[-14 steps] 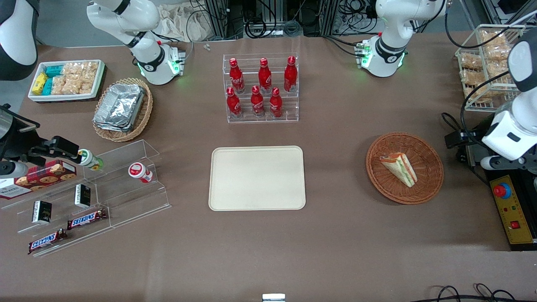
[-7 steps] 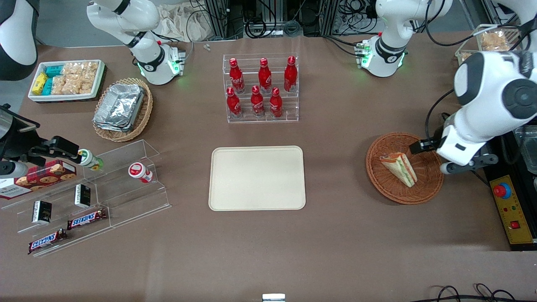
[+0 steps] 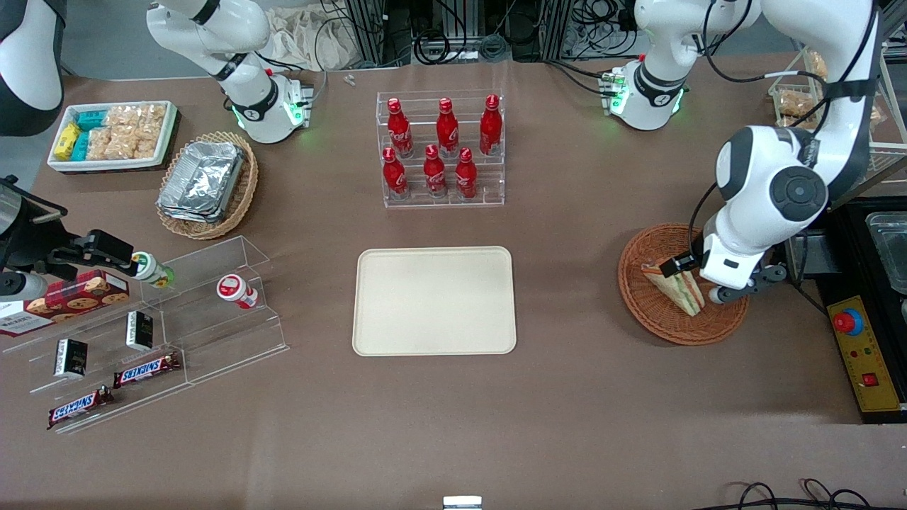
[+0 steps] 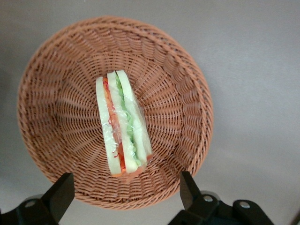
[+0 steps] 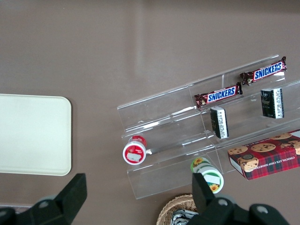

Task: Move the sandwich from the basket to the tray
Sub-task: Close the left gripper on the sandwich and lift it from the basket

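The left arm's end effector (image 4: 124, 197), fingers (image 4: 60, 194) spread apart, hovers above the triangular plastic-wrapped sandwich (image 4: 123, 124) in the round reddish-brown wicker basket (image 4: 187, 93); "SNICKERS" bars (image 5: 219, 95) lie on an acrylic shelf.

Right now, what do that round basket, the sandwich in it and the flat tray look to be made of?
The basket looks like woven wicker, reddish-brown and matte: the plaited strands show. The sandwich, lying in it, looks like pale bread in glossy clear film; whether it is real is unclear. The tray seems smooth cream plastic with a low rim. The open gripper hovers above the basket.
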Controlling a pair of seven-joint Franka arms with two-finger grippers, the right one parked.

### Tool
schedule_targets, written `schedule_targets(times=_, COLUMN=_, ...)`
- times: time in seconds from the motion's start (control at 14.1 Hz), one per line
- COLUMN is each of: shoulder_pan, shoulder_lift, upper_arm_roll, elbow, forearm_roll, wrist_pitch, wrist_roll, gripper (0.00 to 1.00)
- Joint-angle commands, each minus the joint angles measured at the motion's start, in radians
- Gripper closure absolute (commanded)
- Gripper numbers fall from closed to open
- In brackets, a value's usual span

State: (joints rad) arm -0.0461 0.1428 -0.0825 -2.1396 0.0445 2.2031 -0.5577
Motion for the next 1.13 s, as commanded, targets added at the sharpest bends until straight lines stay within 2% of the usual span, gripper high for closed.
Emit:
schedule_targets(times=0.0, shoulder_pan=-0.008, shoulder_lift=0.041, upper_arm_roll=0.003, elbow=-0.016, forearm_roll=0.009, wrist_pitch=0.052, wrist_roll=-0.070, gripper=0.00)
schedule_targets(times=0.28, shoulder_pan=-0.006, shoulder_lift=0.066, upper_arm_roll=0.004, elbow=-0.060, forearm_roll=0.009, wrist_pitch=0.128, wrist_roll=-0.094, gripper=0.01)
schedule_targets(times=0.35, shoulder_pan=-0.006, shoulder_lift=0.078, upper_arm_roll=0.004, elbow=-0.060, forearm_roll=0.012, wrist_pitch=0.132, wrist_roll=-0.102, gripper=0.07)
schedule_targets(times=0.42, shoulder_pan=-0.006, shoulder_lift=0.080, upper_arm_roll=0.004, elbow=-0.060, forearm_roll=0.012, wrist_pitch=0.133, wrist_roll=-0.103, gripper=0.21)
schedule_targets(times=0.5, shoulder_pan=-0.006, shoulder_lift=0.080, upper_arm_roll=0.004, elbow=-0.059, forearm_roll=0.012, wrist_pitch=0.133, wrist_roll=-0.103, gripper=0.43)
schedule_targets(times=0.71, shoulder_pan=-0.008, shoulder_lift=0.080, upper_arm_roll=0.004, elbow=-0.059, forearm_roll=0.017, wrist_pitch=0.130, wrist_roll=-0.122, gripper=0.90)
schedule_targets(times=0.78, shoulder_pan=-0.008, shoulder_lift=0.078, upper_arm_roll=0.004, elbow=-0.056, forearm_roll=0.017, wrist_pitch=0.127, wrist_roll=-0.122, gripper=1.00)
schedule_targets(times=0.92, shoulder_pan=-0.008, shoulder_lift=0.051, upper_arm_roll=0.004, elbow=-0.049, forearm_roll=0.017, wrist_pitch=0.097, wrist_roll=-0.133, gripper=1.00)
schedule_targets(times=1.06, shoulder_pan=-0.008, shoulder_lift=0.002, upper_arm_roll=-0.002, elbow=0.004, forearm_roll=0.015, wrist_pitch=-0.039, wrist_roll=-0.142, gripper=1.00)
